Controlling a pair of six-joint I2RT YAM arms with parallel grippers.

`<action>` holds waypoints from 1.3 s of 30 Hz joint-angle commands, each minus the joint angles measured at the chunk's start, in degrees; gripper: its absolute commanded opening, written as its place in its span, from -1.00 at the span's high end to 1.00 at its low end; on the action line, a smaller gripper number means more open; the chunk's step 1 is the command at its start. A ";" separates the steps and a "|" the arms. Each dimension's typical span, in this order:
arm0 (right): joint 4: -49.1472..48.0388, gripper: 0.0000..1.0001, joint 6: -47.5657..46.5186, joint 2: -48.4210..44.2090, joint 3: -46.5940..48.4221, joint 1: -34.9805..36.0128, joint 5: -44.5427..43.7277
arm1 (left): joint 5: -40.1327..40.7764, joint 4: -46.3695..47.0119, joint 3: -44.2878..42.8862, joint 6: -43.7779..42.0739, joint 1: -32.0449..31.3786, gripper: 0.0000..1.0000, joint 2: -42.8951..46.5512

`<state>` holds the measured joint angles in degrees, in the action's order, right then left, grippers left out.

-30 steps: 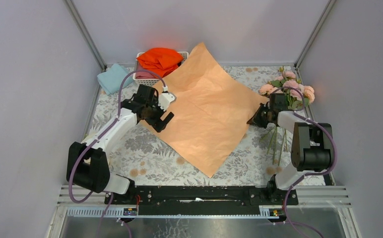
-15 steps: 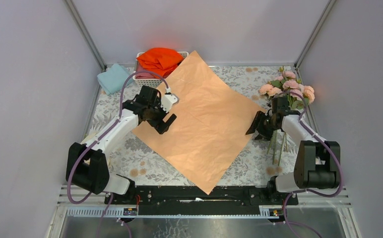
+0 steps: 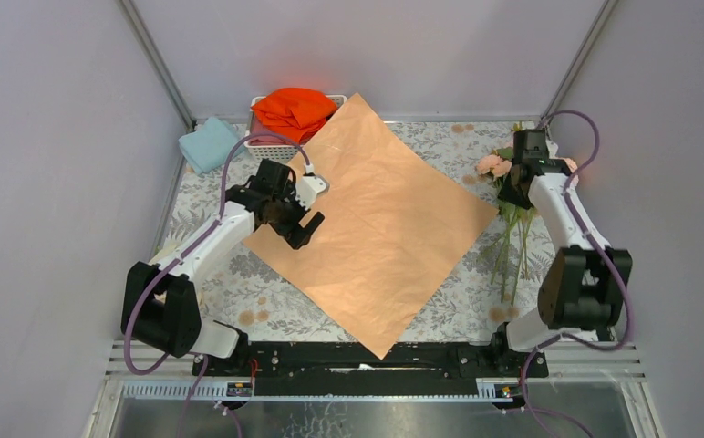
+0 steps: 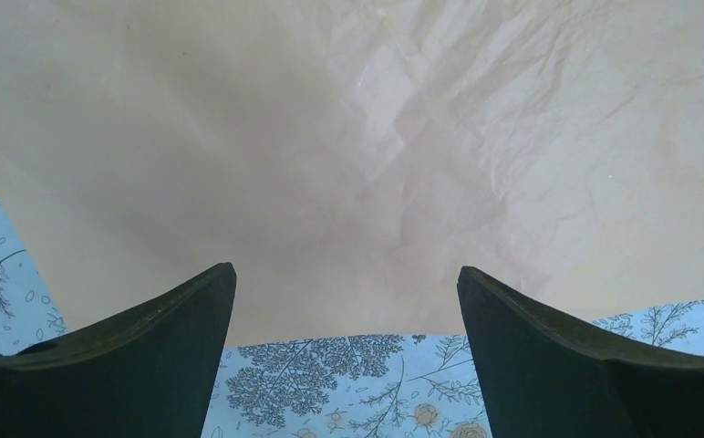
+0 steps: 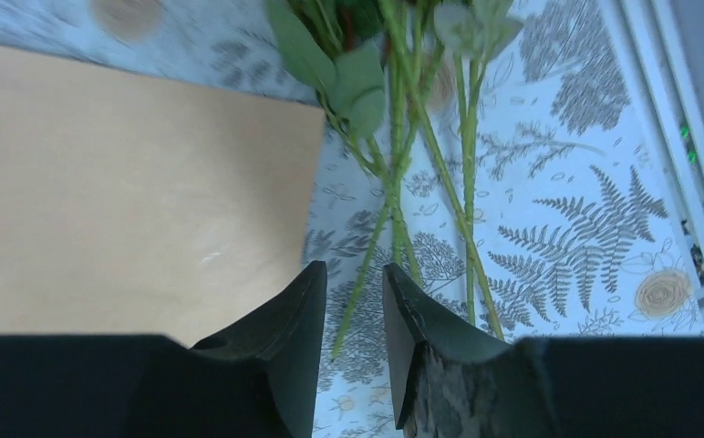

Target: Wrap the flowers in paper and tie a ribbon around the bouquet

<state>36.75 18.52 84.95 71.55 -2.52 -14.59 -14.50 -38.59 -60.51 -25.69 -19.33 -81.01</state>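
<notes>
Two left fingers (image 4: 129,365) gape wide above paper (image 4: 348,137).

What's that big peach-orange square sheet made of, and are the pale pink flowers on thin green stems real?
The peach-orange sheet looks like thin matte paper: fine creases, no sheen. The pink flowers might be artificial, given their smooth, uniformly green stems, but the pictures cannot settle it.

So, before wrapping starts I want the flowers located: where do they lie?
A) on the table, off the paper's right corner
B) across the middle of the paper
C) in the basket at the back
A: the flowers lie on the patterned table, stems beside the paper, not on it.
</notes>
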 commanded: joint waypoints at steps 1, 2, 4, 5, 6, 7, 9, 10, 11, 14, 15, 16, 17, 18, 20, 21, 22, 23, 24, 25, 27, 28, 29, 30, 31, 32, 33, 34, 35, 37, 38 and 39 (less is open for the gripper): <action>1.91 0.26 -1.02 7.83 -1.99 -0.64 -4.15 | 0.69 0.71 1.10 -0.59 0.52 -0.98 -0.10; 1.48 0.25 -1.03 9.30 -2.32 -0.79 -3.18 | 0.51 0.71 1.17 -0.60 0.52 -0.97 -0.52; 1.04 0.25 -1.20 13.24 -2.35 -1.01 -4.02 | 0.01 0.65 1.10 -0.57 0.53 -0.97 -0.94; 0.73 0.26 -1.03 14.51 -2.30 -1.11 -5.13 | -0.26 0.45 0.98 -0.48 0.54 -0.97 -1.15; 0.18 0.27 -0.96 15.49 -2.34 -1.12 -5.97 | -0.79 0.03 0.84 -0.50 0.58 -0.98 -1.43; -0.39 0.27 -1.02 16.23 -2.45 -1.16 -6.85 | -1.43 -0.26 0.70 -0.47 0.56 -0.97 -1.69; -0.60 0.28 -1.09 17.32 -2.74 -1.17 -9.61 | -2.85 -0.74 0.37 -0.56 0.53 -0.97 -2.24; -0.86 0.27 -1.23 17.59 -3.11 -1.17 -10.83 | -3.21 -0.88 0.11 -0.58 0.52 -0.97 -2.66; -1.09 0.28 -1.42 17.66 -3.55 -1.17 -11.61 | -3.57 -1.07 -0.15 -0.47 0.57 -0.98 -2.97; -2.60 0.27 -2.31 17.86 -5.15 -1.37 -12.32 | -3.39 -1.48 -0.71 -0.23 0.58 -0.97 -3.51; -3.33 0.27 -2.61 18.19 -5.47 -1.61 -11.85 | -3.07 -1.57 -0.81 -0.16 0.58 -0.97 -3.70; -3.82 0.28 -2.86 18.80 -5.57 -2.01 -10.91 | -2.54 -1.72 -0.92 -0.09 0.56 -0.97 -3.92; -4.09 0.28 -3.04 19.65 -5.17 -2.54 -9.93 | -2.03 -1.97 -1.15 0.08 0.61 -0.97 -4.40; -4.07 0.30 -3.24 20.53 -4.62 -3.10 -9.09 | -1.72 -2.30 -1.47 0.22 0.61 -0.97 -4.89; -3.97 0.34 -3.44 22.30 -3.81 -3.64 -9.68 | -1.70 -2.44 -1.89 0.02 0.61 -0.97 -5.85; -4.09 0.37 -3.49 22.56 -3.90 -3.71 -10.46 | -1.92 -2.50 -2.01 -0.19 0.62 -0.97 -6.29; -4.57 0.40 -3.82 22.49 -4.39 -3.71 -10.67 | -1.92 -2.58 -2.23 -0.16 0.62 -0.97 -6.79; -5.45 0.42 -4.41 22.35 -4.96 -3.79 -10.14 | -1.79 -2.63 -2.25 -0.20 0.64 -0.97 -7.34; -6.30 0.42 -5.10 22.24 -5.47 -3.80 -9.08 | -1.76 -2.63 -2.28 -0.23 0.68 -0.97 -7.58; -7.19 0.44 -6.08 22.12 -6.09 -3.80 -7.75 | -1.76 -2.56 -2.17 -0.23 0.71 -0.97 -7.66; -8.21 0.62 -7.56 21.83 -6.74 -3.80 -5.82 | -2.03 -2.59 -2.03 -0.17 0.61 -0.97 -7.68; -8.07 0.78 -8.14 21.53 -6.66 -3.80 -5.64 | -2.18 -2.62 -1.91 -0.27 0.61 -0.97 -7.53; -7.39 0.97 -8.62 21.04 -6.25 -3.80 -6.35 | -2.22 -2.63 -1.89 -0.29 0.66 -0.97 -7.29; -6.28 1.00 -9.13 20.31 -5.46 -3.74 -7.18 | -2.14 -2.63 -1.81 -0.31 0.69 -0.97 -7.17; -5.11 1.00 -9.70 19.47 -4.66 -3.67 -8.30 | -2.07 -2.57 -1.80 -0.32 0.70 -0.97 -7.07; -3.84 1.00 -10.26 18.47 -3.61 -3.37 -9.78 | -2.02 -2.63 -1.78 -0.37 0.74 -0.97 -7.06; -2.43 1.00 -11.06 17.56 -2.42 -2.99 -11.31 | -2.08 -2.66 -1.86 -0.34 0.75 -0.97 -7.14; -0.91 1.00 -11.49 16.72 -1.19 -2.59 -12.42 | -1.96 -2.71 -1.86 -0.40 0.75 -0.97 -7.23; 0.70 1.00 -11.69 15.91 0.14 -2.17 -13.21 | -1.94 -2.71 -1.94 -0.49 0.73 -0.97 -7.21; 2.56 1.00 -11.73 13.92 1.91 -1.12 -13.69 | -1.87 -2.72 -2.00 -0.58 0.70 -0.97 -7.26; 3.04 1.00 -11.94 12.94 2.51 -0.47 -13.52 | -1.93 -2.76 -2.00 -0.59 0.70 -0.97 -7.23; 3.43 1.00 -12.08 12.15 3.13 0.21 -13.18 | -2.10 -2.80 -2.05 -0.55 0.72 -0.98 -7.16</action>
<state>36.45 7.64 104.05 69.63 -4.62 -24.38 -16.47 -40.82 -61.08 -25.65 -19.07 -88.53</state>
